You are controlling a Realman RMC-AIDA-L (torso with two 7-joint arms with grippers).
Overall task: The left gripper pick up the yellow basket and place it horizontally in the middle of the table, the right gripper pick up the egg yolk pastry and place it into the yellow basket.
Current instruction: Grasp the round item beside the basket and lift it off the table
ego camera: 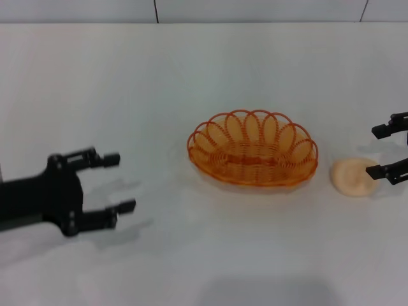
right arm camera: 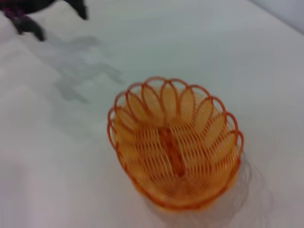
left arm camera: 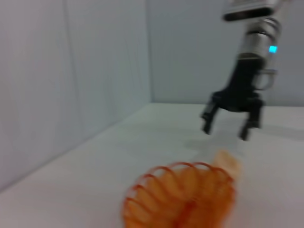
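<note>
The yellow basket stands upright and empty in the middle of the white table. It also shows in the left wrist view and the right wrist view. The egg yolk pastry lies on the table just right of the basket, also in the left wrist view. My right gripper is open and hovers above the table to the right of the pastry, as the left wrist view shows. My left gripper is open and empty, well to the left of the basket; it also shows in the right wrist view.
A grey wall runs along the table's far edge. The left wrist view shows another wall along one side of the table.
</note>
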